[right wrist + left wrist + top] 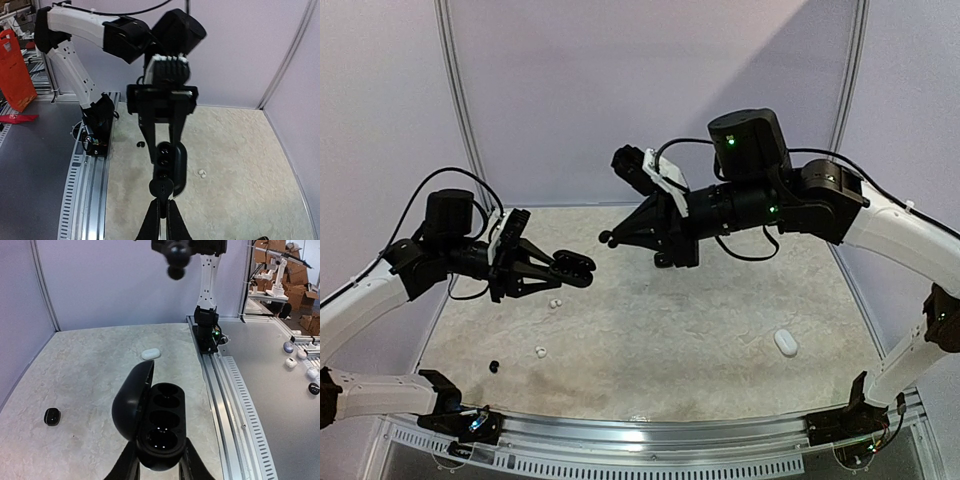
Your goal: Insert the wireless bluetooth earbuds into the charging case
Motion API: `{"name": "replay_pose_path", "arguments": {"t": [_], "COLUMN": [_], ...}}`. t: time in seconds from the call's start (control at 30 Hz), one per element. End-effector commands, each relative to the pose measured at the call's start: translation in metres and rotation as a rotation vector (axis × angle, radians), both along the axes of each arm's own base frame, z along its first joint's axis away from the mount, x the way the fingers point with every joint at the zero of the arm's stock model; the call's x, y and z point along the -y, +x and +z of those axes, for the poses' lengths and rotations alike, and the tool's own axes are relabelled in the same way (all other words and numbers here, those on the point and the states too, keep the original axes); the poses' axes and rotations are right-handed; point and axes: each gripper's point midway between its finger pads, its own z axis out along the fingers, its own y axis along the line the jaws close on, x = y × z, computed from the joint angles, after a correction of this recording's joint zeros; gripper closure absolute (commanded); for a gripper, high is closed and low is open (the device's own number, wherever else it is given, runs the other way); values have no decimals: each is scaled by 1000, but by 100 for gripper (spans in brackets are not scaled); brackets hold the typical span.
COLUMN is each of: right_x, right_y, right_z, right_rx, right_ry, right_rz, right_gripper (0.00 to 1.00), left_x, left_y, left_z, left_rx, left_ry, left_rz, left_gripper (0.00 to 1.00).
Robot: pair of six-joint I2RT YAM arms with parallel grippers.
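The left gripper (548,272) was clamped on the black case (572,267). Its fingers (192,467) pinched the base from both sides and held it above the table (720,330). In the left wrist view the lid (131,401) stood swung open to the left, and the round wells (165,401) faced the camera.

The right gripper (616,238) hung higher than the case and just beside it, with a gap between them in the top view. Its jaws were almost together, with 1 black earbud (605,239) nipped at the very tips. In the right wrist view that earbud lay in line with the open wells; whether it touched the case could not be told.

1 white earbud (555,302) lay on the table under the held case, and a second white earbud (541,351) lay nearer the arm bases. A loose black earbud (494,366) sat near the second one, to its left. A shut white case (786,342) rested well apart on the right side.
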Motion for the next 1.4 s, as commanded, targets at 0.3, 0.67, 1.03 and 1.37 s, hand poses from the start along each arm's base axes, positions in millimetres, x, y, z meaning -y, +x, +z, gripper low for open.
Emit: {"name": "replay_pose_path", "arguments": {"t": [0.3, 0.67, 1.03, 1.37], "right_x": [-37, -41, -42, -46], "right_y": [-15, 1, 8, 17], "right_z": [-34, -53, -67, -74], "right_rx": [106, 178, 197, 215], "right_ry": [-164, -257, -305, -322], "right_rz": [95, 62, 54, 22], "right_gripper": [100, 100, 100, 100], "left_x": [8, 8, 11, 12], "left_y": [-5, -2, 0, -4], "left_z": [7, 5, 10, 12], "left_rx": [-8, 7, 22, 61], "left_ry": [22, 35, 7, -3], "left_rz": [-16, 0, 10, -11], "left_gripper": [100, 100, 100, 100]}}
